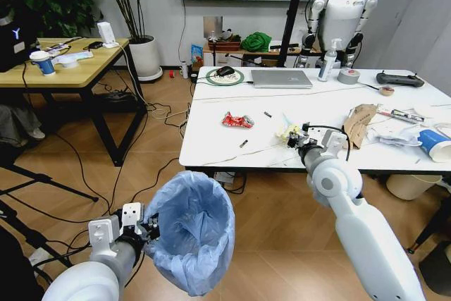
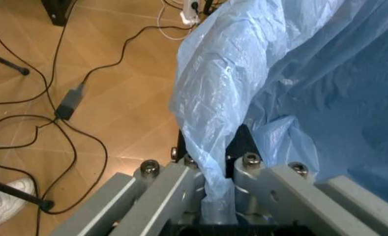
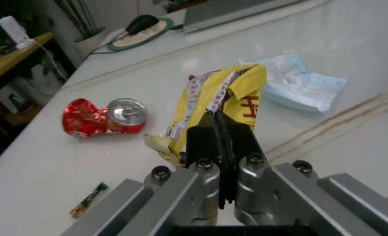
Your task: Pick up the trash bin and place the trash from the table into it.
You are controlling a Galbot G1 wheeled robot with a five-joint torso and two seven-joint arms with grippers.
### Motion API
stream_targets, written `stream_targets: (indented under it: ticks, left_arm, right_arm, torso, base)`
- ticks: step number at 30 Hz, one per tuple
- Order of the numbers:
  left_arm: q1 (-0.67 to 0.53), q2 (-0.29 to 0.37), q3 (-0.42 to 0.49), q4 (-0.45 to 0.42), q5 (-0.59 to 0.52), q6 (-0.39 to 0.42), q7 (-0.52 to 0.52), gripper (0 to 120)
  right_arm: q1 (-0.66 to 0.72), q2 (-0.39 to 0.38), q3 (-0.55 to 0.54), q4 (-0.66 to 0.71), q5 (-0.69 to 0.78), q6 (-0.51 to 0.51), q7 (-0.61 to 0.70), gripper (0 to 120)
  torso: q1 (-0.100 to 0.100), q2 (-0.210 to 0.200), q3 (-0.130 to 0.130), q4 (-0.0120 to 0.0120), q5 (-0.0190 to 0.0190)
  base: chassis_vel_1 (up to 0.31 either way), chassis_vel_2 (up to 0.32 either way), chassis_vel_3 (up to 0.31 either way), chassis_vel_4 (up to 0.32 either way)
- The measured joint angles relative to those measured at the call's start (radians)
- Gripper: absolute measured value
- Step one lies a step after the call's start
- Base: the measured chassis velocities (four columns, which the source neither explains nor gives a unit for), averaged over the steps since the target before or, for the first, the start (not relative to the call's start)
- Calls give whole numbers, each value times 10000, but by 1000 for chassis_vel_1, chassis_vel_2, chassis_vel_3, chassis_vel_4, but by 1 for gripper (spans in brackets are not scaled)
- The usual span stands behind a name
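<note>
Holding the trash bin (image 1: 192,234) by its rim in my closed left gripper (image 1: 143,228) below the table (image 1: 211,146) edge, I am pinching the yellow wrapper (image 3: 221,101) in my closed right gripper (image 3: 218,129) for dropping in.

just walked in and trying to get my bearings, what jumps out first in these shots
The blue-bagged trash bin stands out first, held up off the floor by the left gripper, which is clamped on its rim in front of the table. Next is the right gripper over the table, shut on a yellow wrapper, with a crushed red can lying nearby.
</note>
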Motion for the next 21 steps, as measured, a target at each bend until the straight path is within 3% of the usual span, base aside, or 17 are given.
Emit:
stream_targets:
  ticks: [11, 21]
  left_arm:
    - [-225, -142, 330, 0, -26, 0, -371, 0]
    - [-475, -190, 496, 29, -269, 0, -560, 0]
  right_arm:
    - [-1121, -1436, 23, 2500, 539, 1089, -3676, 0]
    - [-1627, -2162, -769, 3026, -99, 1747, -6572, 0]
  torso:
    - [-2, 0, -1, 1, -1]
    - [-1, 0, -1, 2, 0]
  base:
    - [0, 0, 0, 0]
    - [0, 0, 0, 0]
